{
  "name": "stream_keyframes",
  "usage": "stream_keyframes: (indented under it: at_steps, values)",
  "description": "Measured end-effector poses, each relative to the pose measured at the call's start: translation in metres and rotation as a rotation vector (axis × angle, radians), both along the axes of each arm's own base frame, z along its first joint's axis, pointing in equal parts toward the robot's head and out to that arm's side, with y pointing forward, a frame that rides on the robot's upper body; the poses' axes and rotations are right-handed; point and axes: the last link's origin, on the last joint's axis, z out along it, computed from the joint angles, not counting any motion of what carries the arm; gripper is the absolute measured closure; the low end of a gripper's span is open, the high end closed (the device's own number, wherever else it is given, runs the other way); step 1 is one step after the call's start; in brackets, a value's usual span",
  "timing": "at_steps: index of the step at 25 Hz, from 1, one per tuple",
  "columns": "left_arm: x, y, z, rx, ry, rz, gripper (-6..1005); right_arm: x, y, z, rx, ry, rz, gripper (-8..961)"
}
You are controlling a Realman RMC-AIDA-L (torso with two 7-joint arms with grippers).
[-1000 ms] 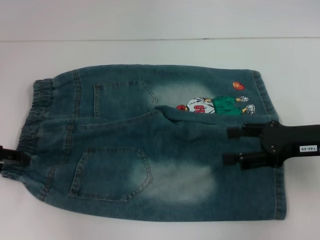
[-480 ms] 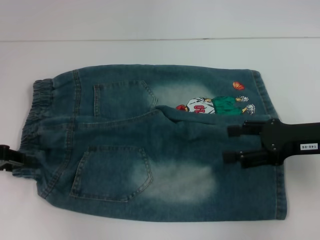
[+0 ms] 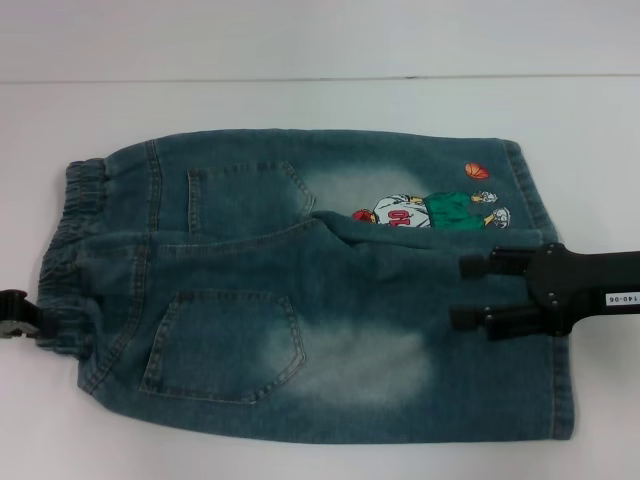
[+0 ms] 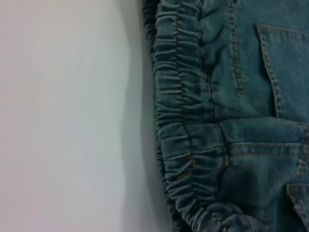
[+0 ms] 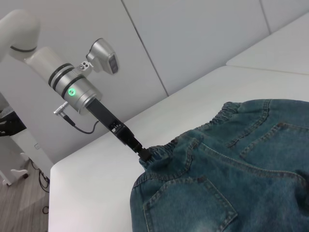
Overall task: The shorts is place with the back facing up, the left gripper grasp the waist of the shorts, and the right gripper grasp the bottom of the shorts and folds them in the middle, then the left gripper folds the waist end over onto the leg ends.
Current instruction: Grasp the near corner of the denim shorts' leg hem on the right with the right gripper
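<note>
The denim shorts [image 3: 300, 300] lie on the white table, unfolded, back pockets up, with a cartoon print [image 3: 430, 210] showing on the far leg. The elastic waist [image 3: 70, 250] points left and the leg ends [image 3: 555, 390] right. My left gripper [image 3: 18, 315] sits at the head view's left edge against the waist's near corner; the right wrist view shows the left gripper [image 5: 142, 153] touching the waistband [image 5: 164, 147]. The left wrist view shows the gathered waistband [image 4: 188, 125], parts of the back pockets and the white table. My right gripper [image 3: 468, 292] hovers open over the leg end, nothing between its fingers.
The white table [image 3: 320, 100] stretches beyond the shorts on all sides. Its far edge meets a pale wall. In the right wrist view the table's corner [image 5: 63, 169] drops to the floor behind the left arm [image 5: 77, 89].
My left gripper has slid a little leftward, out from over the waist's near corner, and that corner has settled. My right gripper has barely moved, still open.
</note>
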Motion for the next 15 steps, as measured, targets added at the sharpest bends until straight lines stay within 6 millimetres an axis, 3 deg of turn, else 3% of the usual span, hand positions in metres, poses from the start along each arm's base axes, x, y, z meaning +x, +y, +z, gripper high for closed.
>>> stream_keyframes:
  at_steps: [7,11,15]
  values:
    - [0.005,-0.001,-0.002,-0.010,-0.029,-0.023,967,0.002,0.003,0.007,-0.015,0.003,-0.067,15]
    - [0.011,0.002,0.002,0.007,-0.062,-0.045,967,-0.001,0.009,0.024,-0.055,-0.036,-0.130,15]
    - [0.015,0.007,0.005,0.026,-0.074,-0.058,967,-0.007,0.009,0.040,-0.153,-0.184,-0.132,15]
